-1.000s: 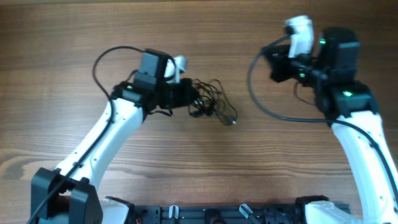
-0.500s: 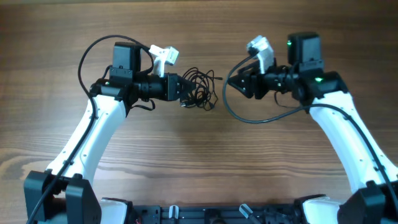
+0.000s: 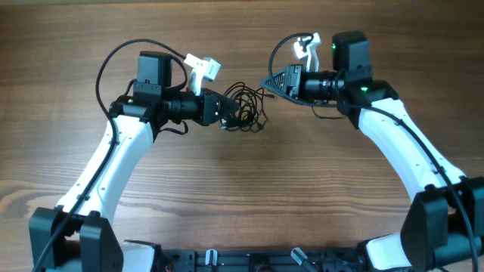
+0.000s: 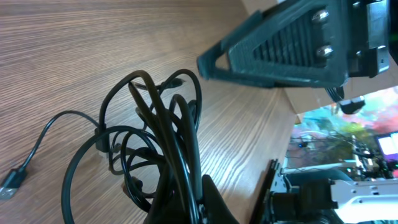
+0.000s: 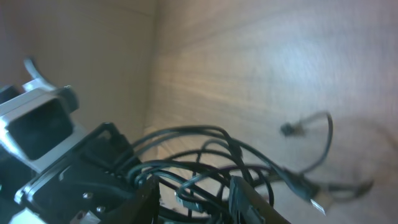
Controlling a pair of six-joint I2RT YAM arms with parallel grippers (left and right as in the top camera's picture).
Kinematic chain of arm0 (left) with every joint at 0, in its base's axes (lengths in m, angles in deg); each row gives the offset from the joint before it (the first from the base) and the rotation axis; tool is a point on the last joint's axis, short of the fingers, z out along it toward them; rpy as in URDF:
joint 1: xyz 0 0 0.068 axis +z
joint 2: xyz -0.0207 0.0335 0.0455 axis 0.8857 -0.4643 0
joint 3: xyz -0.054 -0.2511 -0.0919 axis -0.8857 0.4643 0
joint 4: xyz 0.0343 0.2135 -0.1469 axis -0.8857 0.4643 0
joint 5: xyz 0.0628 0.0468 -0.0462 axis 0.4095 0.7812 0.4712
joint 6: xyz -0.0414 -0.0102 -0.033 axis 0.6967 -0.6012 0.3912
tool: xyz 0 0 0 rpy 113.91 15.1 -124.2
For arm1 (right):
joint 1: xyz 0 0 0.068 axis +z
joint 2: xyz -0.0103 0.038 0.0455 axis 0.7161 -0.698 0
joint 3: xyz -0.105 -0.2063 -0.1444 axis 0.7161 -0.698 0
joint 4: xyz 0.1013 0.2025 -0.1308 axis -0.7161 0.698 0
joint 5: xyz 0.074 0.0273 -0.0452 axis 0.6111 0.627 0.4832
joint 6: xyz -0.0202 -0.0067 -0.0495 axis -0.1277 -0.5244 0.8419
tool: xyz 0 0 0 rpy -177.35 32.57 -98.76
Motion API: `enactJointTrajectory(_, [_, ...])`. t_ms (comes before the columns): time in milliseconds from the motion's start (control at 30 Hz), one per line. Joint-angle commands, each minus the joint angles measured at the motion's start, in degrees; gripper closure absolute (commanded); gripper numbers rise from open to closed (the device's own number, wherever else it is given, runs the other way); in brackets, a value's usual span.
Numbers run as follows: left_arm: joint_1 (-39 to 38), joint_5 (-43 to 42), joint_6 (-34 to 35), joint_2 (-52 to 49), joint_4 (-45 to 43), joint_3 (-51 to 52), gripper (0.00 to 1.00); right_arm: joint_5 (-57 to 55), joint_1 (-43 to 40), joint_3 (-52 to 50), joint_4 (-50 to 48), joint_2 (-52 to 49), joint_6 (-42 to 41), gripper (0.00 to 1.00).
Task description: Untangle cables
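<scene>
The table (image 3: 242, 189) is a brown wooden surface with a plain, streaky grain that runs from side to side in the overhead view. In the left wrist view the grain shows as fine, close lines, and the wood looks paler where light falls on it.

The cables (image 3: 246, 109) are held up above the open wood. They form a tangled bundle of thin black cord at the far middle. One free plug end (image 4: 12, 180) trails out from the loops and hangs above the surface. Another plug end (image 5: 289, 129) casts a soft shadow on the wood beside it.

A black rail (image 3: 265, 261) runs along the near edge.
</scene>
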Motion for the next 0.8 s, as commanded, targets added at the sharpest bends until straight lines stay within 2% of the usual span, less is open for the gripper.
enactJointTrajectory(0, [-0.15, 5.22, -1.33, 0.63, -0.17, -0.28, 0.96, -1.07, 1.03, 0.00, 1.95, -1.42, -5.97, 0.62])
enactJointTrajectory(200, [-0.17, 9.40, -1.33, 0.63, -0.22, -0.28, 0.96, -1.51, 1.95, 0.00, 5.20, -1.42, -7.41, 0.58])
enactJointTrajectory(367, [-1.62, 8.55, -1.33, 0.63, -0.17, -0.28, 0.96, -10.99, 5.11, 0.00, 2.40, -1.42, -8.98, 0.56])
enactJointTrajectory(533, [-3.87, 8.57, -1.33, 0.63, -0.17, -0.28, 0.96, -11.39, 5.16, 0.00, -4.24, -2.95, -13.31, 0.57])
enactJointTrajectory(767, [-4.35, 8.55, -1.31, 0.63, -0.17, -0.28, 0.96, -8.39, 7.10, 0.00, -6.05, -5.92, -15.02, 0.58])
